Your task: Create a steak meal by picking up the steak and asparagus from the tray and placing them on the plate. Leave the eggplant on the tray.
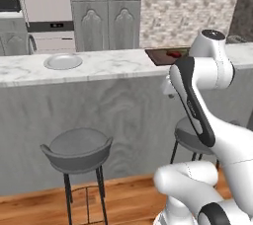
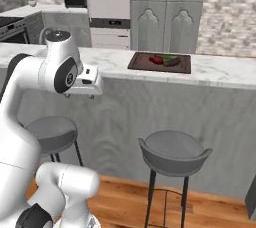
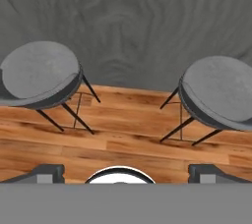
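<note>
The dark brown tray lies on the marble counter, to the right in the right base view. On it are the dark red steak, the thin green asparagus and the dark purple eggplant. In the left base view the tray and steak show partly behind my arm. The round grey plate sits on the counter far to the left of the tray. My gripper hangs in front of the counter, below its edge, pointing down. Its fingertips stand wide apart with nothing between them, so it is open.
Two grey stools stand on the wooden floor against the counter's grey front, below my hand. Cabinets, an oven and a stone wall lie behind the counter.
</note>
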You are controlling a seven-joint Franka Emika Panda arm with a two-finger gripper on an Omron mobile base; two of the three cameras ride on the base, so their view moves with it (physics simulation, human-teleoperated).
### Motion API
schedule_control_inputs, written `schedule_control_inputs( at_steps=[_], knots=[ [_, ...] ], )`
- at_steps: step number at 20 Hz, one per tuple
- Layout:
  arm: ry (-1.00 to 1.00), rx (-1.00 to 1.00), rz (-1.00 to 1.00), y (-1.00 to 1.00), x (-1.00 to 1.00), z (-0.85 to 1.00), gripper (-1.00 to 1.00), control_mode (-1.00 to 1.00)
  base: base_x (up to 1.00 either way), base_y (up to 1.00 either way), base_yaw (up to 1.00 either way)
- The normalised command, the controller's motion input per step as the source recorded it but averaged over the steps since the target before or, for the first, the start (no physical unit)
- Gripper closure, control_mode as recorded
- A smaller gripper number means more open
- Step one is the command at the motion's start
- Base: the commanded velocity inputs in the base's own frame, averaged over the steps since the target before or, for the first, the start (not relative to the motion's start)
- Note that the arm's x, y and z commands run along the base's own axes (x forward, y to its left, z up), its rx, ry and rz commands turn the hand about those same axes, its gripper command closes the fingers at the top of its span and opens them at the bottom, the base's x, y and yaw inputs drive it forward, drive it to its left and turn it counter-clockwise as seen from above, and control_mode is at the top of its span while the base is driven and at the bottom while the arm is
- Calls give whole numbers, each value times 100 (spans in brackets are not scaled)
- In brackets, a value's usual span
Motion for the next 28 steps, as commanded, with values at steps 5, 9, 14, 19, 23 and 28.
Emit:
schedule_control_inputs(
  at_steps=[5, 9, 14, 19, 23, 28],
  knots=[
    [0, 0, 0, 0, 0, 0, -100, 100, 68, 9, 0],
    [0, 0, 0, 0, 0, 0, -100, 100, 67, 15, 0],
    [0, 0, 0, 0, 0, 0, -100, 100, 67, 25, 0],
    [0, 0, 0, 0, 0, 0, -100, 100, 57, 38, -3],
    [0, 0, 0, 0, 0, 0, -100, 100, 50, 39, -4],
    [0, 0, 0, 0, 0, 0, -100, 100, 54, 29, -3]
  ],
)
